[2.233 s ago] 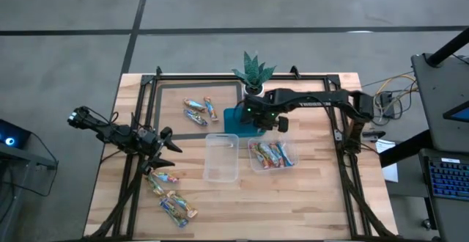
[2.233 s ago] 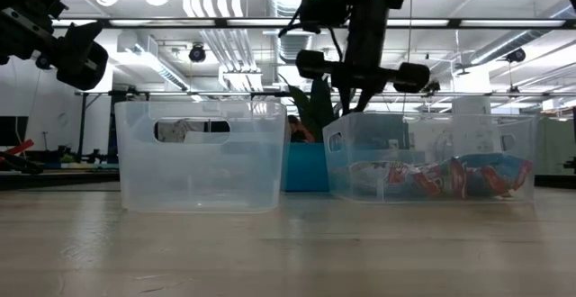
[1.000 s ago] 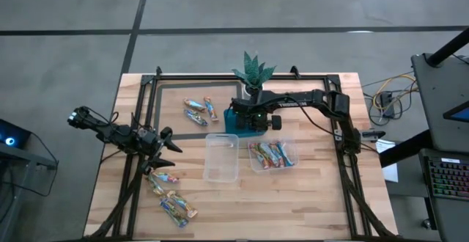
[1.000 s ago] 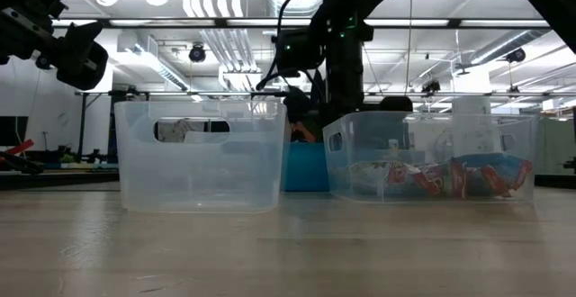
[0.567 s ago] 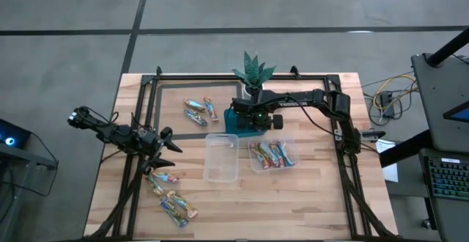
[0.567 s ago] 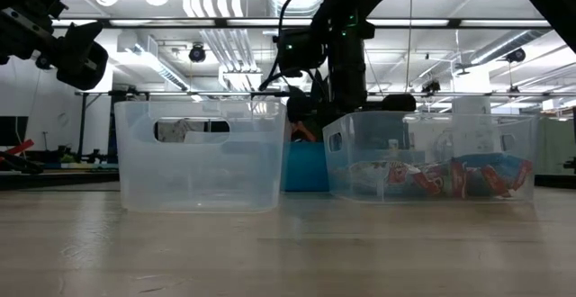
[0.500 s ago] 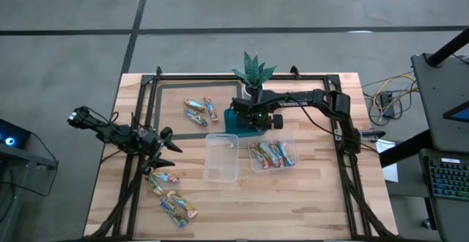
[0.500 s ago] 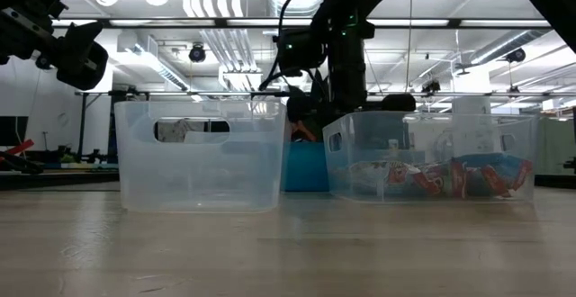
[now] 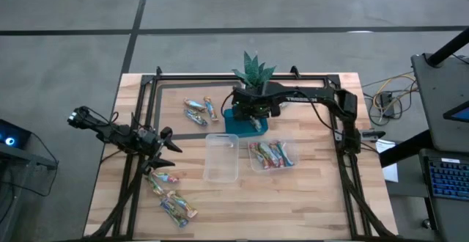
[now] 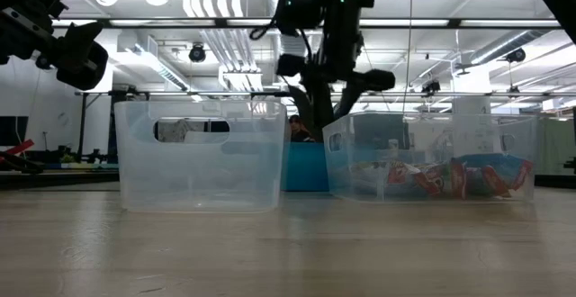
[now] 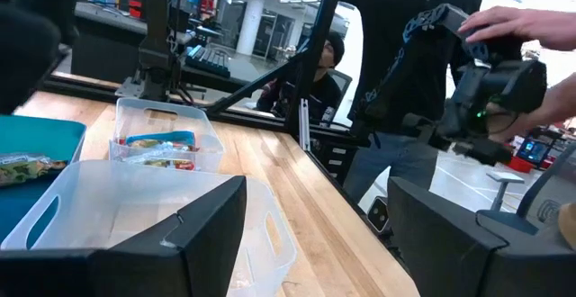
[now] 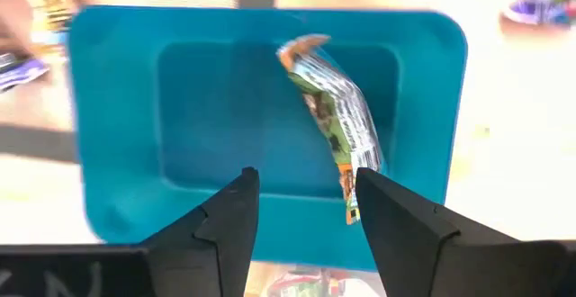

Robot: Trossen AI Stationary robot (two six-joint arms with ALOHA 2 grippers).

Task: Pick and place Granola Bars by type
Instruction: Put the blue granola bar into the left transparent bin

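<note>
Teal tray (image 9: 242, 122) under the right gripper (image 9: 253, 114) from above, with one clear tub (image 9: 222, 157) empty, the other tub (image 9: 272, 155) holding about four granola bars (image 9: 272, 154), three loose bars (image 9: 200, 109) behind and roughly four (image 9: 170, 196) by the left gripper (image 9: 163, 150), so I judge sorting under halfway. From table height, the filled tub's bars (image 10: 450, 176) show red (count unclear). Left wrist: fingers spread wide, empty; right wrist: one bar (image 12: 335, 121) lying in the tray (image 12: 126, 108), jaws parted above it, gripping nothing.
</note>
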